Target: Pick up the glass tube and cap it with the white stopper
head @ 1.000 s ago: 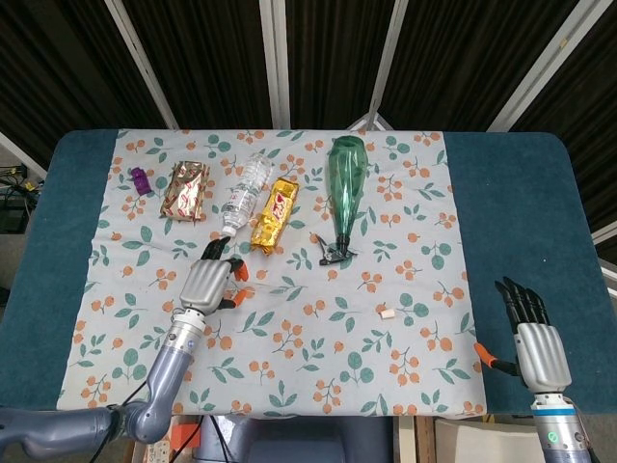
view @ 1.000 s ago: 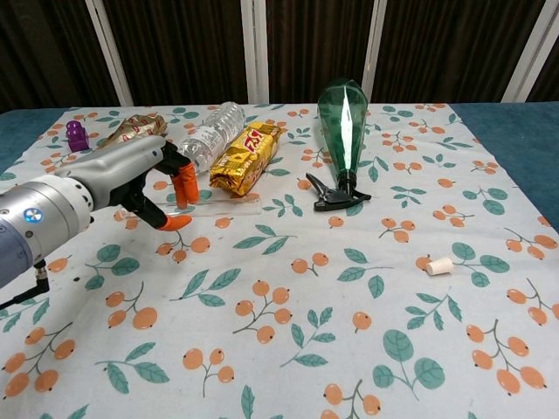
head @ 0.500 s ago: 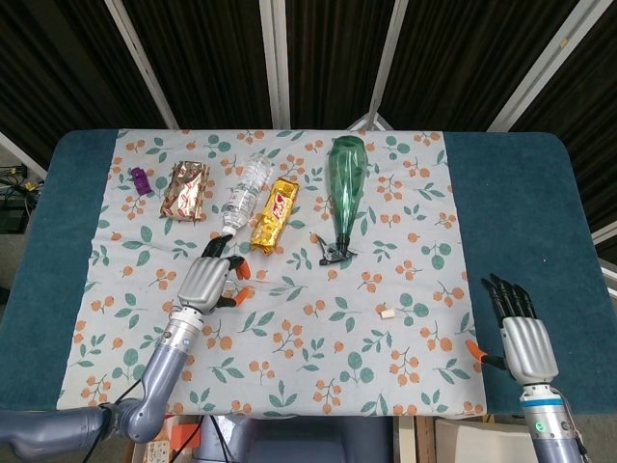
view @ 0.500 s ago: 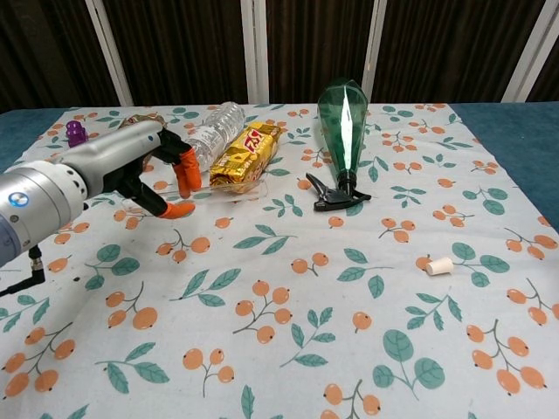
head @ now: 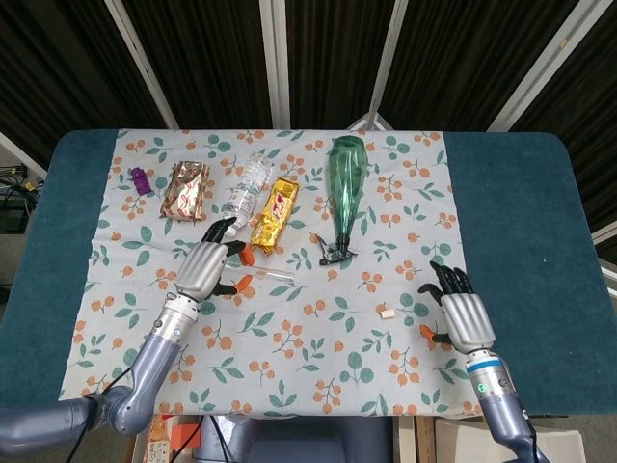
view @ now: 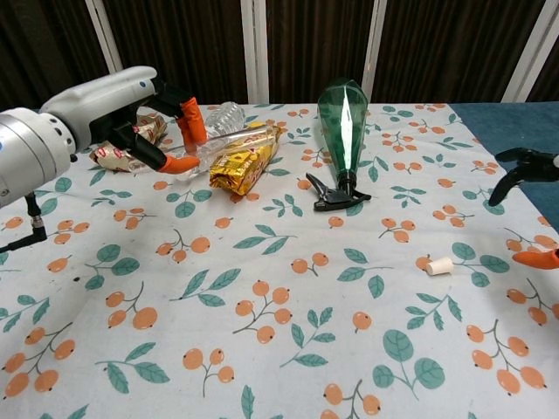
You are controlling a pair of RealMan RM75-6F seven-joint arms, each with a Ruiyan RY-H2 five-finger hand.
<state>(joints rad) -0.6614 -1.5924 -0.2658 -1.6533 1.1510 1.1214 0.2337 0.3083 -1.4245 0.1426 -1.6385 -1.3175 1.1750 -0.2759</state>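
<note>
From the head view, the left hand [head: 201, 269] pinches the glass tube [head: 271, 278] between its orange-tipped thumb and a finger. The tube runs out sideways from the fingertips toward the middle of the flowered cloth [head: 289, 338], just below the gold snack pack [head: 273, 213]. The white stopper [head: 388, 313] lies alone on the cloth, between the two hands and nearer the right one. The right hand [head: 463, 316] hangs over the cloth's right edge with its dark fingers spread and nothing in them. A green spray bottle [head: 345, 184] lies on its side with its black trigger toward the robot; a clear water bottle [head: 245, 189], a crinkled gold wrapper [head: 185, 189] and a small purple thing [head: 140, 178] lie along the far side. Red print shows on the snack pack, but it is too small to read.

From the chest view, the left hand [view: 131, 109] is raised above the cloth, holding the tube [view: 229, 146] at one end; the tube crosses in front of the snack pack [view: 244, 158]. The stopper [view: 438, 266] rests on the cloth well apart from the tube. Only the fingertips of the right hand [view: 530, 188] show at the right edge, held apart.
</note>
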